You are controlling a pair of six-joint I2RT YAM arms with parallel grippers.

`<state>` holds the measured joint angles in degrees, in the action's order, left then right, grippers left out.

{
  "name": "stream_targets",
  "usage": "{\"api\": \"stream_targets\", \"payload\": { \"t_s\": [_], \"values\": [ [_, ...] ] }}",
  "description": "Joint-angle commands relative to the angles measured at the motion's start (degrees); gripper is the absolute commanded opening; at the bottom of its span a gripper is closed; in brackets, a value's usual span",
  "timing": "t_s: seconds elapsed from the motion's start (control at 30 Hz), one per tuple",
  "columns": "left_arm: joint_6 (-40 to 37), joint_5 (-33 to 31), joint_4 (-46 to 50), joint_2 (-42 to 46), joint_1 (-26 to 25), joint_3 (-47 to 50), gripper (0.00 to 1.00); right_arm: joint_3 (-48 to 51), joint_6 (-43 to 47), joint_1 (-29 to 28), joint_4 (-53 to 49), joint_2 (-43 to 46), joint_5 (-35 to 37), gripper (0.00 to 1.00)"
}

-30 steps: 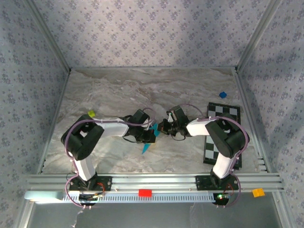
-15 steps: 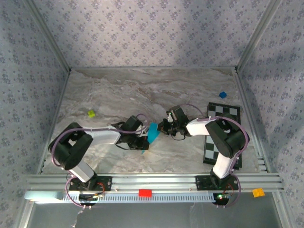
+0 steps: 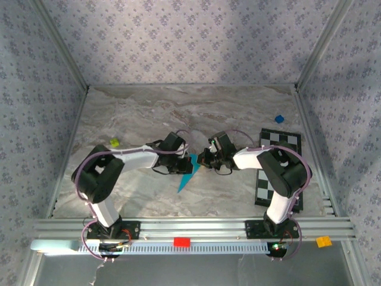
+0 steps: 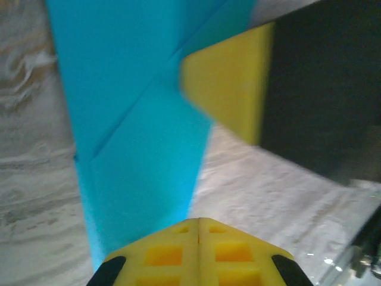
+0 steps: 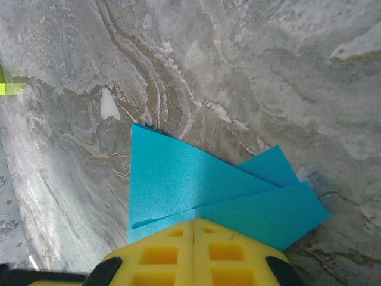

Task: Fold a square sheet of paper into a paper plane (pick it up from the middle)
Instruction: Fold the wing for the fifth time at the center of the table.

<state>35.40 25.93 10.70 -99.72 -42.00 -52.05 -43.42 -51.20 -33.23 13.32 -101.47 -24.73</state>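
The slim pointed dart of bright cyan-blue paper [image 3: 186,180] sits to the left of the black-and-white checkered board [image 3: 278,173], and the left gripper [image 4: 198,221] and the right gripper [image 5: 194,221] each have their yellow fingers pressed together over it.

Patterned lilac wallpaper walls [image 3: 190,42] box in 3 sides — grey marbled tabletop [image 3: 131,113] below, evenly lit, aluminium rail [image 3: 196,225] running across the near edge.
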Motion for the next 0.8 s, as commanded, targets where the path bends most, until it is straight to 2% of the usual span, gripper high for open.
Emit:
{"api": "stream_targets", "payload": {
  "t_s": [0.0, 0.2, 0.4, 0.53, 0.6, 0.7, 0.77],
  "values": [
    [0.02, -1.12, 1.20, -1.37, -0.07, 2.85, 0.00, 0.03, 1.88, 0.59, -6.47, -1.98, 2.68, 0.00],
    [2.84, -1.32, -3.72, -0.48, -0.07, 9.92, 0.00, -4.23, 4.69, 1.59, -8.31, 0.58, -0.35, 0.03],
    [5.09, -2.35, -6.08, 0.41, -0.03, 12.92, 0.00, -3.22, 4.80, 0.33, -3.57, 4.83, -1.87, 0.07],
    [6.19, -3.20, -5.05, 0.48, -0.03, 11.89, 0.00, -1.38, 2.68, -0.91, 0.64, 0.91, -4.22, 0.08],
    [6.43, -3.65, -4.56, 0.83, -0.08, 11.57, 0.00, -0.24, 2.10, -0.98, 0.52, -0.32, -2.76, 0.07],
    [6.77, -3.78, -4.37, 1.54, -0.04, 11.62, 0.00, 2.43, 1.12, 1.24, 1.95, -1.46, -0.11, 0.05],
    [6.88, -3.87, -4.30, 1.90, -0.05, 11.80, 0.00, 3.07, 0.84, 3.79, 4.56, -2.82, -2.28, 0.05]
  ]
}}
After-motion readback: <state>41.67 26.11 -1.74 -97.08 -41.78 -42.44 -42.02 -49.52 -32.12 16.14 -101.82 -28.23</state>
